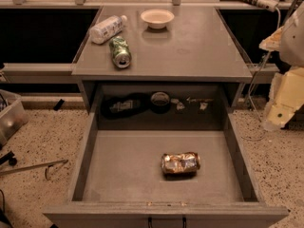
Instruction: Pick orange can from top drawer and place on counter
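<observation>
- Camera view, nearest: top drawer (118,212) stands open, with the orange can (180,163) on its side, right of centre.
- Looks light, crumpled and slick; I'd grip across its middle.
- Gripper (285,96) is at the right edge, beside the counter (199,46); open.

drawer (90,141): pulled out, open above; orange can (180,163) alone mid-floor
counter (199,56): bottle (107,28), green can (120,52) crowd back-left, bowl back centre
gripper (285,96): right edge, outside drawer
</observation>
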Motion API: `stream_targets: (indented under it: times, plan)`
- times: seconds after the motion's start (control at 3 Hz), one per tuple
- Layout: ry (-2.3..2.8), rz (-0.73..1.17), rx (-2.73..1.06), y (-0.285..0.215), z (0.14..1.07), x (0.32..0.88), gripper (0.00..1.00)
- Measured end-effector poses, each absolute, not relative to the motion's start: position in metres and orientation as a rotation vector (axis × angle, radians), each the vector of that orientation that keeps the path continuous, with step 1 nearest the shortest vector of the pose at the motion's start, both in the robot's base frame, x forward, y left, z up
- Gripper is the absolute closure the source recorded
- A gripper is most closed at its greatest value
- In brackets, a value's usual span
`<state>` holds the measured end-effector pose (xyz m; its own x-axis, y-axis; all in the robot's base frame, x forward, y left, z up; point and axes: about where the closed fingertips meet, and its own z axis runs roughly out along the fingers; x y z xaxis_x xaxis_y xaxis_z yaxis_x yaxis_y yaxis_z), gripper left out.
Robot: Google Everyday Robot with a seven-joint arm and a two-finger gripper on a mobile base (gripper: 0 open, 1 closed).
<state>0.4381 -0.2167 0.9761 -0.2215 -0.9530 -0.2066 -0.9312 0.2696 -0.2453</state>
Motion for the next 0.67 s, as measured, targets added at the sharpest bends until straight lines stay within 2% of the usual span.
stream_targets:
  times: [0.67]
  plan:
    - [2.212,-0.091,-1.720,-0.215,0.964,0.438,0.00]
